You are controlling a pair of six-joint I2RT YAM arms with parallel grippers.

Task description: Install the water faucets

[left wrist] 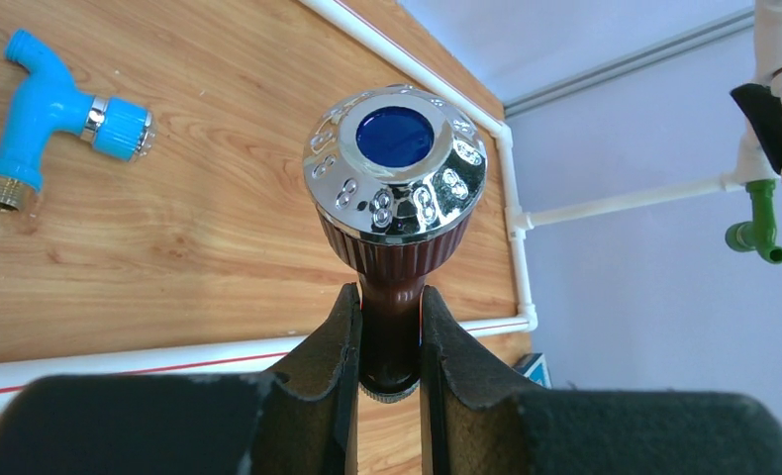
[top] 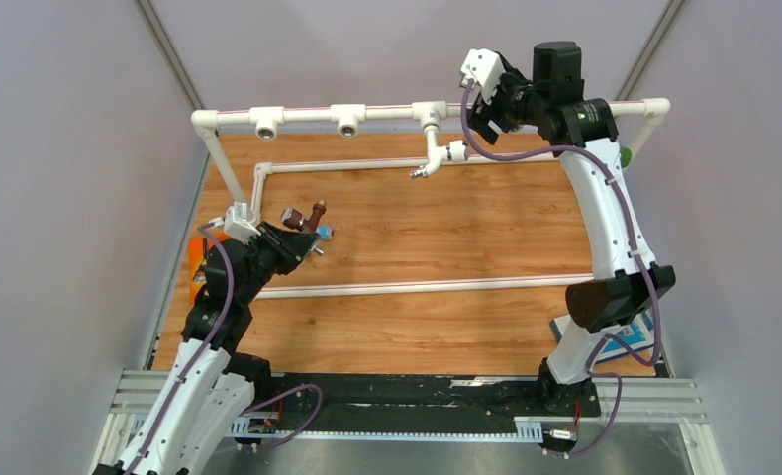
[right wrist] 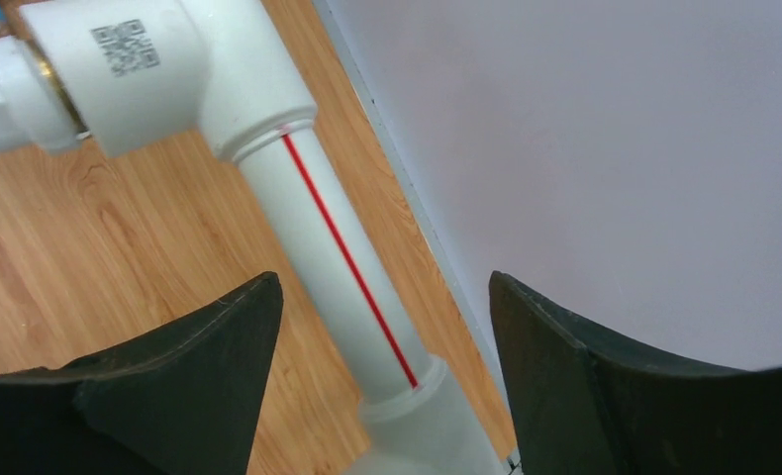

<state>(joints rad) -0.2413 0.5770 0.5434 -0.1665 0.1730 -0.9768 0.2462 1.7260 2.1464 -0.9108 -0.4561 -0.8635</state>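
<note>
**Brown tap clamped on the left, right jaws wide over the top rail**

Top view first. My left gripper [top: 306, 234] is out at 9 o'clock over the wooden table [top: 446, 257], pinched on the dark brown faucet [top: 303, 216]. The light blue faucet [top: 324, 234] lies just beside it, at its 4 o'clock. Up at 12 o'clock the white faucet [top: 437, 153] hangs from a tee on the pipe frame [top: 308, 116], spout slanting down toward 7 o'clock. Two bare tee sockets [top: 266, 127] sit further left along that rail. The green faucet [top: 625, 155] peeks out at 2 o'clock, right beside the right arm. The right gripper [top: 486, 99] hangs at the top rail at 1 o'clock, just right of the white faucet's tee.

Left wrist now. Both fingers [left wrist: 318, 366] are squeezed onto the dark brown faucet [left wrist: 395, 158] at its neck, and its chrome cap with the blue disc faces me. The light blue faucet [left wrist: 50, 109] lies flat on the boards at 10 o'clock, brass thread at its lower end. The green faucet [left wrist: 758, 223] is at 3 o'clock on the frame, spout down.

Right wrist. The right gripper [right wrist: 382, 280] has its two dark fingers [right wrist: 199, 376] standing wide apart, gripping nothing. The pipe frame [right wrist: 318, 257], red stripe showing, runs between them up to 11 o'clock into a tee fitting [right wrist: 159, 69] with a printed code. The pads do not touch the pipe.
</note>
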